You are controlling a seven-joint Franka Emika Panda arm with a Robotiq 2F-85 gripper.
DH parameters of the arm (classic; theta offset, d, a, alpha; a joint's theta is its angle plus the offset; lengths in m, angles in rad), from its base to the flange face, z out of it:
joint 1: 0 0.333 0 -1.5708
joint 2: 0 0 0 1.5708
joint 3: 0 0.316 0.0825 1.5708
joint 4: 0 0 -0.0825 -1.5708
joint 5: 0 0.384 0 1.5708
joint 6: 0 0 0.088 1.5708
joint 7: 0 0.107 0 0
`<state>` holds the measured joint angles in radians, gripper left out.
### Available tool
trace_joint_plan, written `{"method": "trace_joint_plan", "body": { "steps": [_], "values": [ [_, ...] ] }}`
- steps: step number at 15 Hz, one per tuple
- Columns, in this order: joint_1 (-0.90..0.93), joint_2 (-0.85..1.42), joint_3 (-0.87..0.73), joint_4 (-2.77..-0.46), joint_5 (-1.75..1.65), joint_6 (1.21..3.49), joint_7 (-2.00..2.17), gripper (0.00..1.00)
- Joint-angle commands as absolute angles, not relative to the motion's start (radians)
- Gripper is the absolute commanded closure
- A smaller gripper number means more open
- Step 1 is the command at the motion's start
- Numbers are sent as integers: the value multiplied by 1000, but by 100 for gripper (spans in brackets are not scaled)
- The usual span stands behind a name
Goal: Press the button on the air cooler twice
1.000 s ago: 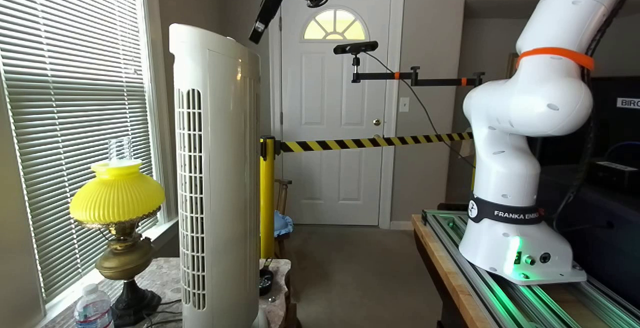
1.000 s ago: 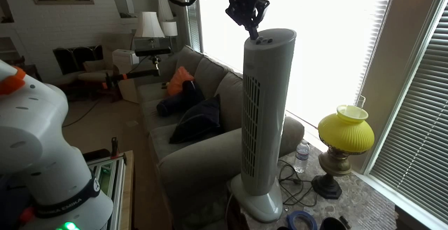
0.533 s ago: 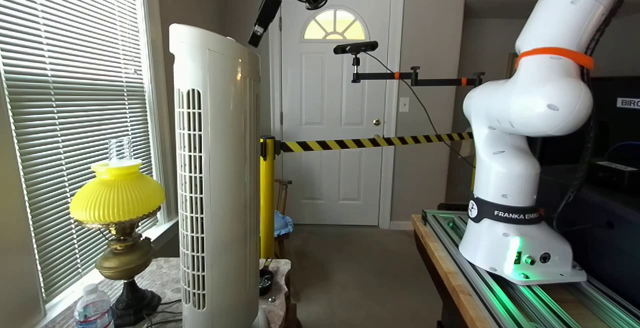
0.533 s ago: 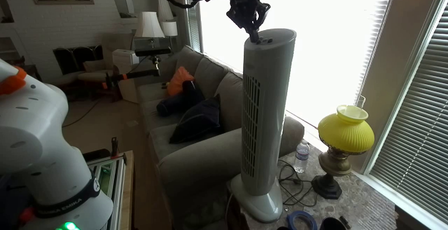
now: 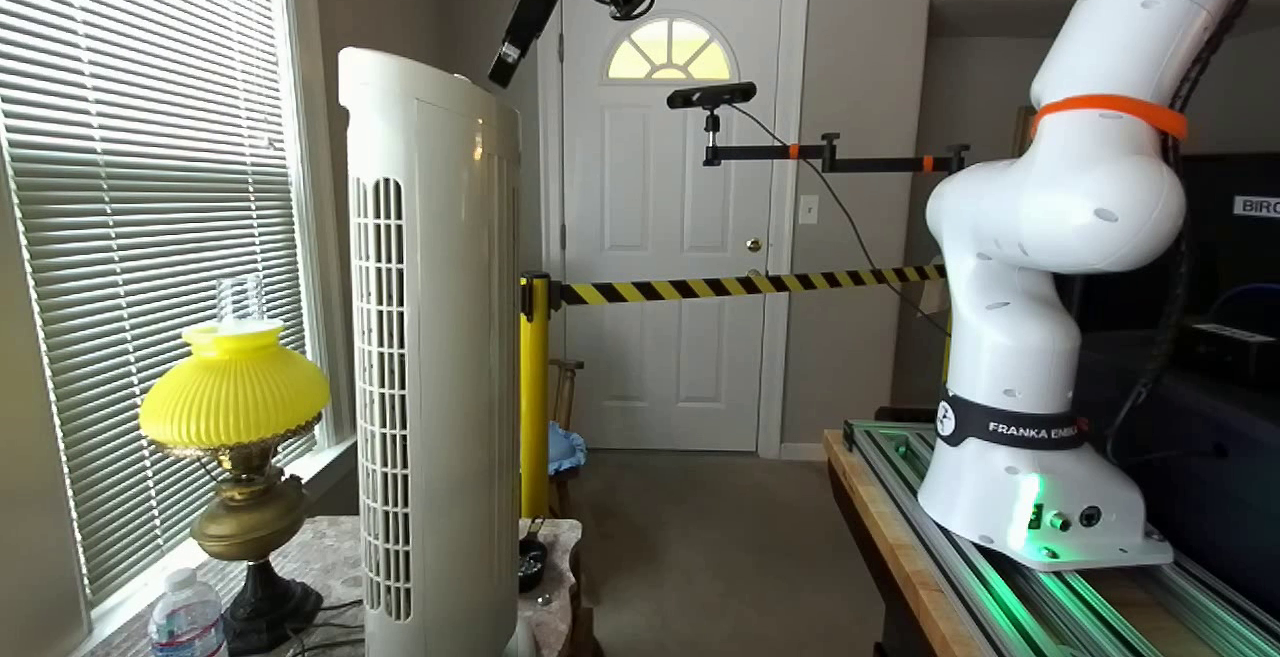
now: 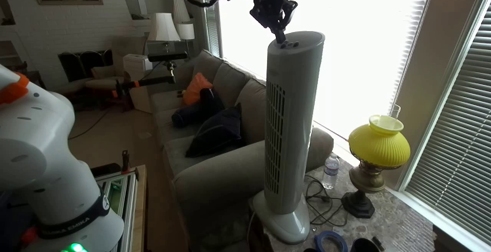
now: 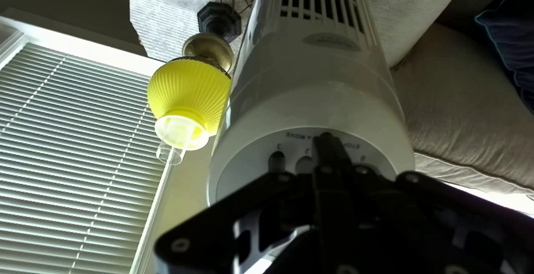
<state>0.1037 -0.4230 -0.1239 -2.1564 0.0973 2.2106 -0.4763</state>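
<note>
The hand (image 7: 329, 144), fingers together, at the top of the air cooler (image 7: 313, 74).
Only the wrist view makes the numbers (image 7: 278, 146) by the buttons (image 7: 277, 162) legible, 3, 2 and 0; whether a fingertip touches a button cannot be told. In both exterior views the air cooler stands upright near the yellow-shaded lamp (image 6: 379, 144). An exterior view alone shows its full base (image 6: 288, 227) on the tabletop (image 6: 401, 221), and an exterior view alone the white door (image 5: 670, 357).
</note>
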Motion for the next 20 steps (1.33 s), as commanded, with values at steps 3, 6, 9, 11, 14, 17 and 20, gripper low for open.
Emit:
{"method": "trace_joint_plan", "body": {
  "steps": [3,6,9,11,14,17,20],
  "values": [
    [111,-409,-128,-2164,128,2240,-492,100],
    [112,-400,-127,-2162,130,2244,-491,100],
    [110,-388,-127,-2159,129,2247,-492,100],
    [110,-380,-127,-2157,130,2251,-491,100],
    [110,-373,-125,-2159,129,2260,-492,100],
    [112,-373,-123,-2169,128,2262,-494,100],
    [111,-380,-119,-2203,124,2264,-492,100]
  ]
}}
